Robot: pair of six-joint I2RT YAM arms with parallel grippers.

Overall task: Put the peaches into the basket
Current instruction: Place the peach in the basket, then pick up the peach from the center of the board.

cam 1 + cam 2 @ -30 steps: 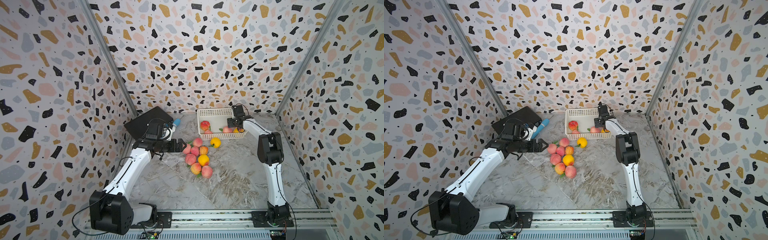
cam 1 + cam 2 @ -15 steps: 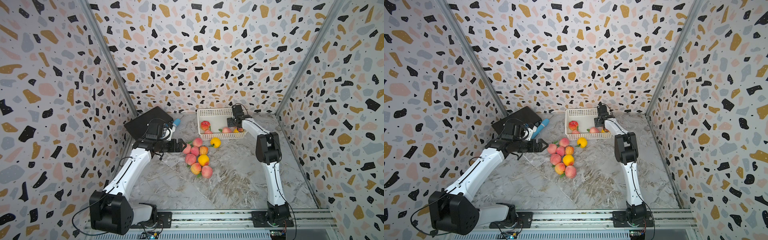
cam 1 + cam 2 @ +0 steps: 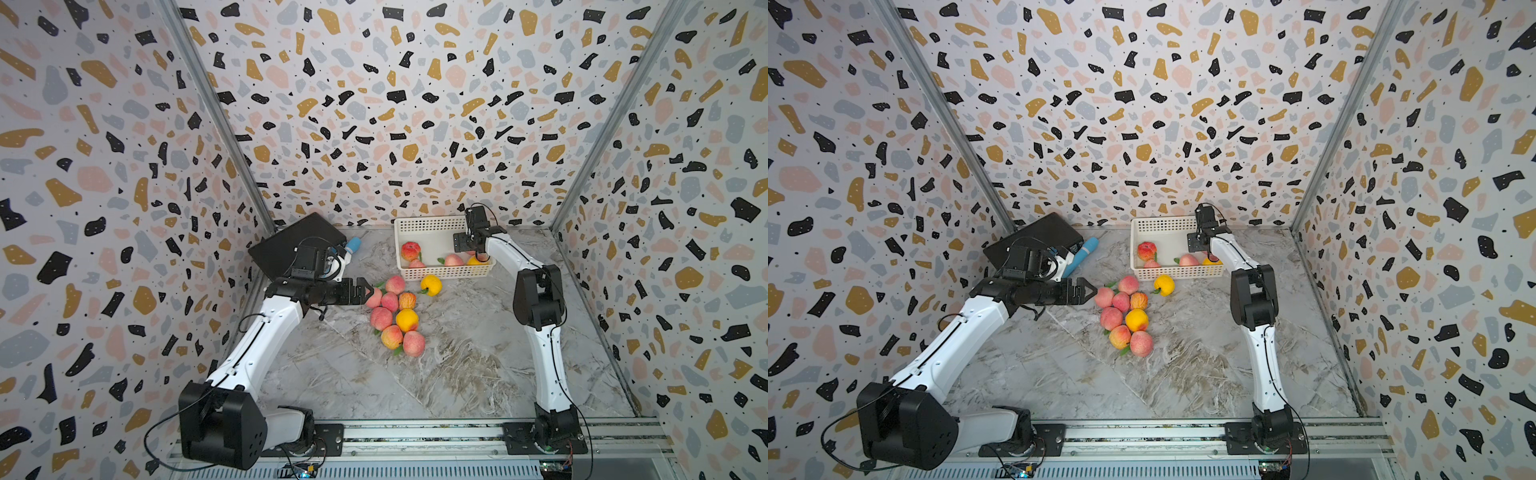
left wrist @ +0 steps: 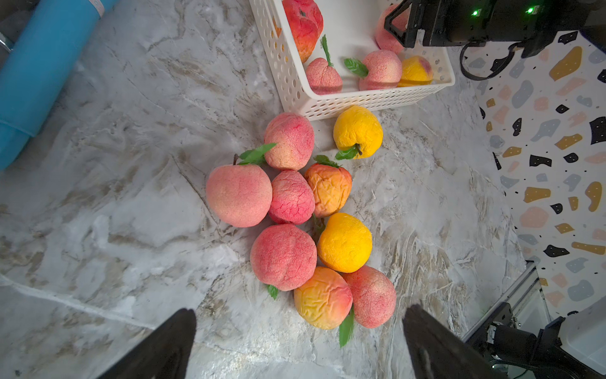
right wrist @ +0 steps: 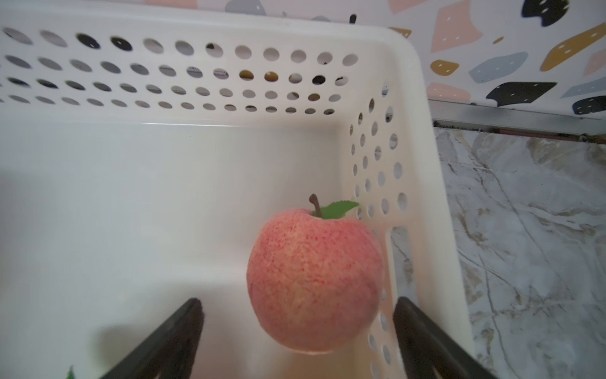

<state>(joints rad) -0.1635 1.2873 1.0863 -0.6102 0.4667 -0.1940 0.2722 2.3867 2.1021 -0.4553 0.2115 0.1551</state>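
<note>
**Far left corner of the bench (image 3: 457, 365).** A flat black case (image 3: 291, 241) lies along the left edge, with a blue cylinder (image 3: 354, 244) just beside it.

**Left of centre.** The left end effector (image 3: 368, 291) points at the fruit from the left. Its jaws are spread wide and hold nothing, and its tips are well above the table.

**Centre.** Eight peaches (image 3: 390, 301) sit in one touching cluster. Most are pink-blushed with speckled skin, two are wrinkled orange, and one is smooth yellow-orange. Several carry green leaves. A ninth, the yellow peach (image 3: 431, 284), sits apart from the cluster, just beside the basket's near wall. Bare marble runs from the cluster to the near edge and to the right edge.

**Far edge, right of centre.** The basket (image 3: 428, 222) is white, with rows of round holes in its walls and a solid floor. It holds a red peach (image 3: 410, 250) by its left wall. Two pink peaches and a yellow-orange one lie along its near wall.

**Basket's right end.** The right end effector (image 5: 296, 318) hangs over this end with its jaws wide apart. A pink stemmed peach (image 5: 314, 279) with one leaf shows between the fingers, clear of both and close to the right wall. Whether it rests on the basket floor cannot be told.
</note>
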